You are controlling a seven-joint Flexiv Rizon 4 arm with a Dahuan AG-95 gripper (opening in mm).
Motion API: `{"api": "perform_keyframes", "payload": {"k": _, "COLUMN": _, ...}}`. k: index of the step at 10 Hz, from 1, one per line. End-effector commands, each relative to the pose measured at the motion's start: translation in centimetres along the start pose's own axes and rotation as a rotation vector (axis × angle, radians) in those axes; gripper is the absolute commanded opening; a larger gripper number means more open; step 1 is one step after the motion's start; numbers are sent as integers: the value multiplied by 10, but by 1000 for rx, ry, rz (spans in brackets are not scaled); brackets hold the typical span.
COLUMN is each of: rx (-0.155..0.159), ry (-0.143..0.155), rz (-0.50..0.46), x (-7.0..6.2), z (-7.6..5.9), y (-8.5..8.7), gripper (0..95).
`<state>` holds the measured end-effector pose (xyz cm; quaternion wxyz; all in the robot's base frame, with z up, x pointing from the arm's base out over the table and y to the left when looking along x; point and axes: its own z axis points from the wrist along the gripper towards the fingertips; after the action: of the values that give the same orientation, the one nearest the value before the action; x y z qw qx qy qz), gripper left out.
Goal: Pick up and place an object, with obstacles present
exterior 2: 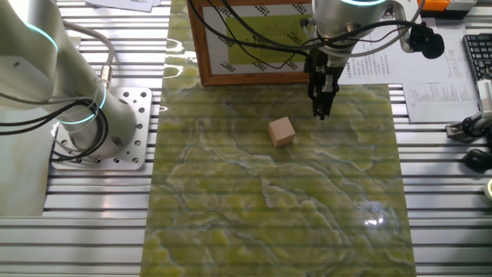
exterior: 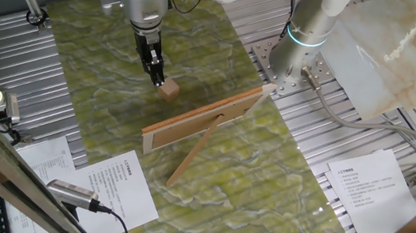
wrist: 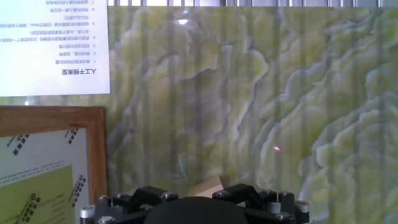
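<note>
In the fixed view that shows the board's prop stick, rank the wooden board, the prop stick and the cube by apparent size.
Largest to smallest:
1. wooden board, the longest by far
2. prop stick, slimmer and shorter
3. cube, clearly the smallest, beside the fingers

Mat [exterior: 119, 66] beneath me: yellow-green, marbled with pale cream veins. Cube [exterior: 168, 89]: plain light tan wood. Board [exterior: 204, 118]: light-brown wooden frame; in the other fixed view it holds a yellow-green sheet with black print. Prop stick [exterior: 191, 158]: same light brown. My gripper [exterior: 156, 77]: black; my arm silver-grey with a glowing cyan ring. Papers [exterior: 116, 187], near left: white, black text. Table [exterior: 17, 53]: ribbed silver metal.
</note>
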<state>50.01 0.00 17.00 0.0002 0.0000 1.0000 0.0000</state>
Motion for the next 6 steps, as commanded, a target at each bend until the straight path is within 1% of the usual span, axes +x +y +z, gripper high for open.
{"api": "perform_keyframes", "payload": {"k": 1, "rx": -47, "ry": -10, "rz": -131, "x": 0, "z": 0, "y": 0, "gripper": 0}}
{"api": "perform_keyframes", "payload": {"k": 3, "rx": -44, "ry": 5, "rz": -142, "x": 0, "z": 0, "y": 0, "gripper": 0}}
{"api": "perform_keyframes", "payload": {"k": 5, "rx": -45, "ry": 10, "rz": -153, "x": 10, "z": 6, "y": -3, "gripper": 0}}
{"api": "perform_keyframes", "payload": {"k": 6, "rx": -44, "ry": 10, "rz": -156, "x": 11, "z": 7, "y": -4, "gripper": 0}}
